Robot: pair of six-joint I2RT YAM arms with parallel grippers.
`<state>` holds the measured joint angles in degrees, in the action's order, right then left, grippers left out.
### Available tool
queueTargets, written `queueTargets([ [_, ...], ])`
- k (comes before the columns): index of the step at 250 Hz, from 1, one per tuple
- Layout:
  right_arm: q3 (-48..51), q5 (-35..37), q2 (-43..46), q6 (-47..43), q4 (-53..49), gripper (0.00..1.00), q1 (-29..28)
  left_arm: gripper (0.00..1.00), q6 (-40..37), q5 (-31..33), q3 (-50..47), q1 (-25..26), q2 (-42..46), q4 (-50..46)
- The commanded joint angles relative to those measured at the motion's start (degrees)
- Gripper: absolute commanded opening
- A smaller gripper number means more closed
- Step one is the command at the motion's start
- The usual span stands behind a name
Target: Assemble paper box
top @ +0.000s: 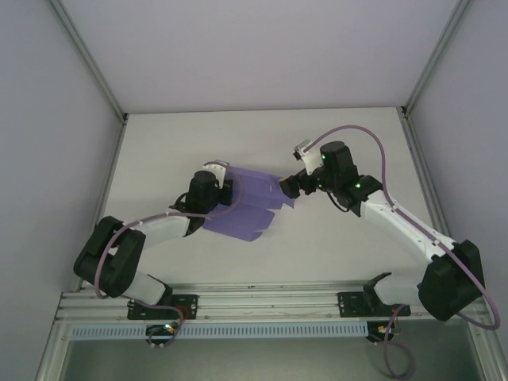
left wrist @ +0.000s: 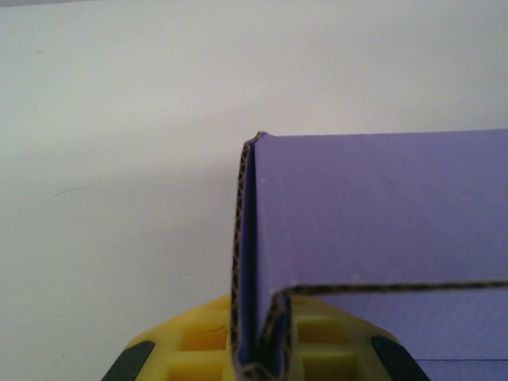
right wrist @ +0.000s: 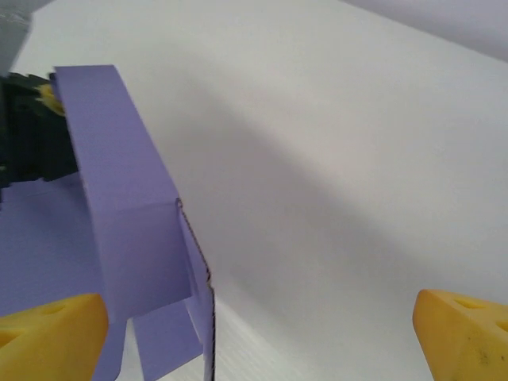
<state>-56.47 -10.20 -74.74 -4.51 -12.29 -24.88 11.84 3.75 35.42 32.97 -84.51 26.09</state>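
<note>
Top view: paper box (top: 248,205) sits about mid-counter (top: 341,135), partly folded, with loose flaps fanning toward the near edge. The left gripper (top: 225,187) is on the box's left end and the right gripper (top: 290,187) is just at its right end. Left wrist view: left gripper (left wrist: 258,361) is clamped on the paper box (left wrist: 381,210). Its yellow fingers (left wrist: 194,345) pinch a doubled-over side wall, whose corrugated edge stands upright between them. The wall panel runs off to the right, with bare counter (left wrist: 119,119) beyond. Right wrist view: right gripper (right wrist: 258,333) is spread wide, its yellow fingertips (right wrist: 464,337) at opposite bottom corners, jaws not closed on the card. The paper box (right wrist: 127,206) side wall stands up on the left, with a loose flap hanging just inside the left-hand fingertip; can't tell if they touch. The left gripper (right wrist: 32,135) shows at the wall's far end, black with a bit of yellow. White counter (right wrist: 357,159) lies to the right of the box.
</note>
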Motion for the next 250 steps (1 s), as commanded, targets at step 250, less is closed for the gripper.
queueTargets([
  [250, 6.0, 18.4, -1.3, 9.5, 7.4, 1.00, -8.6, 0.00, 6.8, 12.8, -1.3, 5.4, 9.8, -5.1],
])
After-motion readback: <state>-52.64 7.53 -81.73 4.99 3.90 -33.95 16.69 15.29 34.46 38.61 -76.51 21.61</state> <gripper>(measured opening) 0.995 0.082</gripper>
